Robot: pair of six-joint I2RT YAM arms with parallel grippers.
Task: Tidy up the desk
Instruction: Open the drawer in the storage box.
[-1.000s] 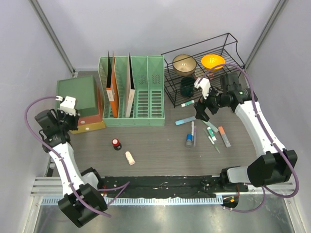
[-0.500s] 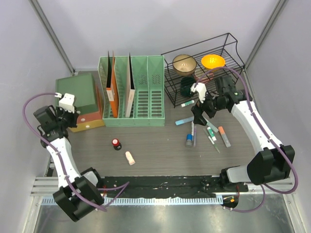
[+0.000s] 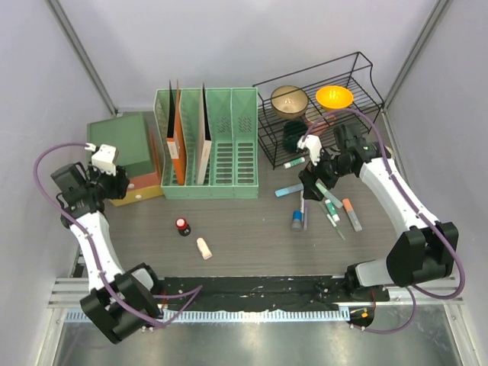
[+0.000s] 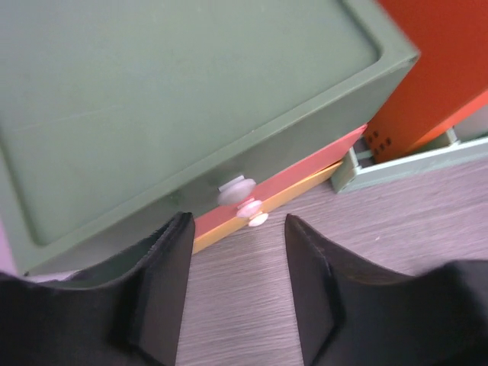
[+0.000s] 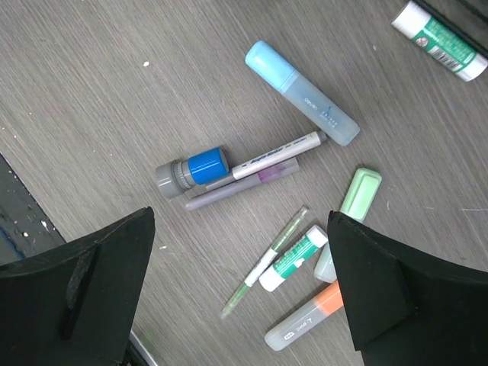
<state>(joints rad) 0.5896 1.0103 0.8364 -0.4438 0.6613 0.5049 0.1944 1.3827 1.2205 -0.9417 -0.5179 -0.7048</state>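
The desk is a dark wood-grain tabletop. My left gripper is open and empty at the far left, just in front of a stacked drawer box. In the left wrist view my left gripper points at the white knobs of the green, red and yellow drawers. My right gripper is open and empty, hovering over scattered pens. In the right wrist view my right gripper is above a blue-capped tube, a green pen, a glue stick and an orange highlighter.
A green slotted file rack with books stands at the back. A black wire basket holds a brown bowl and an orange bowl. A light blue highlighter, a red-capped bottle and a beige piece lie on the desk.
My right gripper has shifted a little left and down over the pens. My left arm has moved slightly near the drawer box. Nothing was picked up.
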